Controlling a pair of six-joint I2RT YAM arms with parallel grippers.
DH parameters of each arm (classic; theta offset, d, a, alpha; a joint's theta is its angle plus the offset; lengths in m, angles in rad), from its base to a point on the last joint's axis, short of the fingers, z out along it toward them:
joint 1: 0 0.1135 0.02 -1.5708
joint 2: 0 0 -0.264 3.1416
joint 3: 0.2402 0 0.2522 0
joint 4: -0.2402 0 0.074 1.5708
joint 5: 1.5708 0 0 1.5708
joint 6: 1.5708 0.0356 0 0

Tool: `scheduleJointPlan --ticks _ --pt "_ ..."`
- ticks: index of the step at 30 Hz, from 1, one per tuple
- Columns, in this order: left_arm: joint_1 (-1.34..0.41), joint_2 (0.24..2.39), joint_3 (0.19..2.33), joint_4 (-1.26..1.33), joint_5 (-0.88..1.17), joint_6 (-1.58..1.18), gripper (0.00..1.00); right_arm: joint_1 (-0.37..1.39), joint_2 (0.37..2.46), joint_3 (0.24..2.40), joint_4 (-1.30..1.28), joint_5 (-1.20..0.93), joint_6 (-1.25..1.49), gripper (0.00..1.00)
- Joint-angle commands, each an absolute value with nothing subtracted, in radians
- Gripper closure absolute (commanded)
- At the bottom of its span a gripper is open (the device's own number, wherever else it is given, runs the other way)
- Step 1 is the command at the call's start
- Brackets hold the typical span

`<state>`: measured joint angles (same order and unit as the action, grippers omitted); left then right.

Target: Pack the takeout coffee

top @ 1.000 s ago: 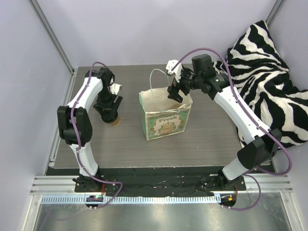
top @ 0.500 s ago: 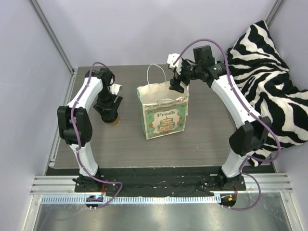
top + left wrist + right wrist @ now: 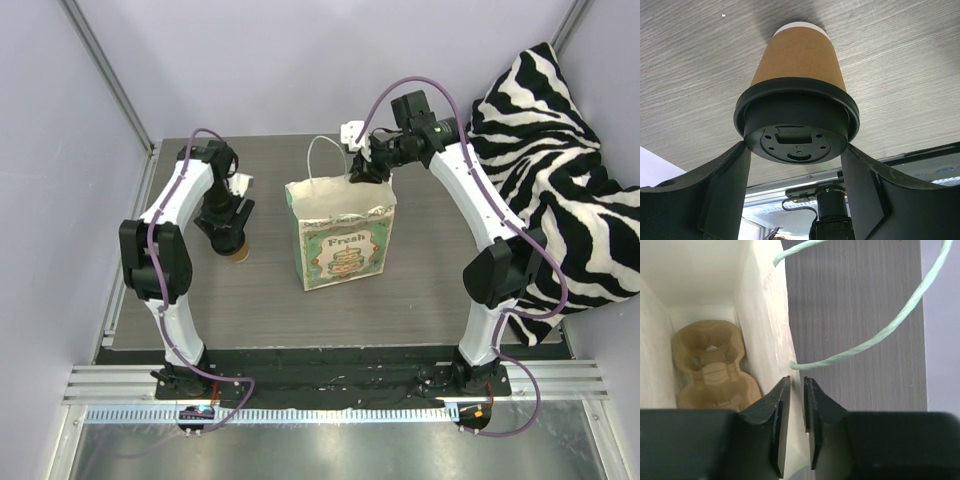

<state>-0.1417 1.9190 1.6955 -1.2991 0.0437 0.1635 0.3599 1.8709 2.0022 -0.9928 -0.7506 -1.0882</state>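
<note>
Tabletop (image 3: 440,270) bears one takeout coffee (image 3: 800,65), one bag (image 3: 345,245) holding one carrier (image 3: 712,365).

My table (image 3: 420,270) is a grey wood-grain board. The cup (image 3: 238,252) stands upright on its left part. The bag (image 3: 345,250) stands open near the middle, well apart from the cup. A zebra pillow (image 3: 560,170) crowds the table's right edge.

This is a robotics lab test cell. A small grey wood-grain table (image 3: 430,290) is closed in by plain pale walls (image 3: 300,60) behind and beside it. A bare metal post (image 3: 107,70) rises from its far left corner. Along the table's near edge runs an aluminium rail (image 3: 110,385). A white left arm (image 3: 175,200) and right arm (image 3: 480,210) are bolted there, trailing purple cables (image 3: 400,82).
</note>
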Motion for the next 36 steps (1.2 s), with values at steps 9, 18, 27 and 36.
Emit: scheduleJointPlan --ticks 9,18,27,36 --pt "-0.141 1.948 1.767 -1.328 0.1 0.156 0.19 0.365 1.832 2.033 -1.08 -0.781 -1.082 0.99" --pt "-0.141 1.902 1.842 -1.356 0.132 0.158 0.0 0.367 1.743 1.973 -1.0 -0.758 -0.948 0.99" --pt "-0.11 1.626 1.962 -1.194 0.308 0.155 0.0 0.406 1.56 1.8 -0.798 -0.571 -0.735 0.99" --pt "-0.429 1.257 1.715 -0.827 0.433 0.467 0.22 0.543 1.395 1.531 -0.576 -0.344 -0.528 0.99"
